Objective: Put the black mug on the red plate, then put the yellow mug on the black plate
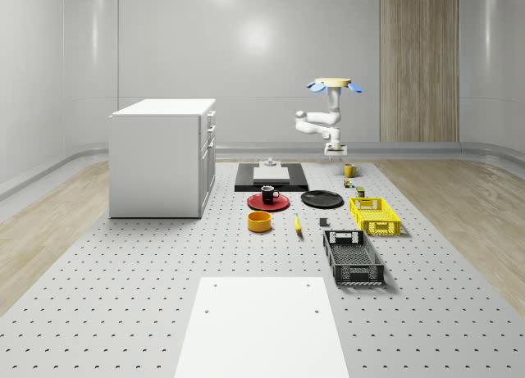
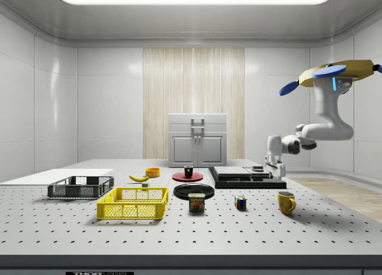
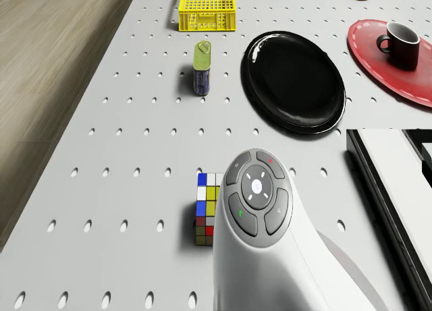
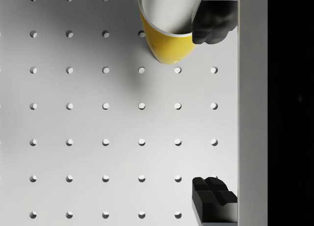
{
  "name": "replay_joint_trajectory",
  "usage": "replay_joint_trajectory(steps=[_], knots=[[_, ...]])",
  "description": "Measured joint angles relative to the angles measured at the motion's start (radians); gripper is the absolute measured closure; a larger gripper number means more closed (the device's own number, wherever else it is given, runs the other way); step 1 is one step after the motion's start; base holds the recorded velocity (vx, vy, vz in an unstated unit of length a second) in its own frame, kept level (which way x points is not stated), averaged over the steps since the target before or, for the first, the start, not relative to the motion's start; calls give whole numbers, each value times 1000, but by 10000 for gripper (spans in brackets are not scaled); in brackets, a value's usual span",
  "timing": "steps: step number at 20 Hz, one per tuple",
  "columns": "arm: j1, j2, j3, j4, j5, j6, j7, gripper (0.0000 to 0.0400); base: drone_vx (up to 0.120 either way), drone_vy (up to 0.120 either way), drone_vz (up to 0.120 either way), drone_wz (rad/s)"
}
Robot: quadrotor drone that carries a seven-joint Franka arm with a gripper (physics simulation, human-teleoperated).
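Two mugs, two plates, two crates: the black mug [image 1: 269,193] stands upright on the red plate [image 1: 256,203], the black plate [image 1: 321,199] lies bare just beside it, and the yellow mug [image 2: 286,202] sits on the desk [image 1: 164,296] near its far edge, well apart from both plates. One yellow crate [image 1: 376,216] and one black crate [image 1: 353,257] stand toward the whole-scene view's right; singly present are an orange bowl [image 1: 259,221], a banana [image 1: 297,223], a food tin [image 2: 196,202], a colour cube [image 2: 240,203] and a black slab with a white block [image 1: 271,176]. The drone [image 1: 334,85] hovers above the far part of the desk, its white arm [image 1: 320,122] folded downward. The gripper [image 4: 211,108] hangs above the desk with its fingers [image 4: 212,21] spread wide and grasping nothing; in the wrist view the yellow mug's rim lies just beside one fingertip, off the line between the two, and the side view places the mug lower and nearer the onlooker than the gripper. The desk is a grey perforated board bearing a white sheet [image 1: 261,329] at its near end and a white cabinet [image 1: 162,157] at the whole-scene view's left. The room has pale panelled walls, one wooden wall strip [image 1: 418,62] and wood flooring.
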Motion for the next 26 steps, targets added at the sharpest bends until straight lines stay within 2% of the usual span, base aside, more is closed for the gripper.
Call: replay_joint_trajectory(steps=[2, 6, 11, 26], knots=[[0, 0, 0, 0, 0, 0, 0, 0, 0, 120, 0, 0], [0, 0, 0, 0, 0, 0, 0, 0, 0, 120, -110, 0], [0, 0, 0, 0, 0, 0, 0, 0, 0, 120, -8, 0], [-26, 7, -112, 45, -105, 46, 0, 0, 0, 3, 0, 0]])
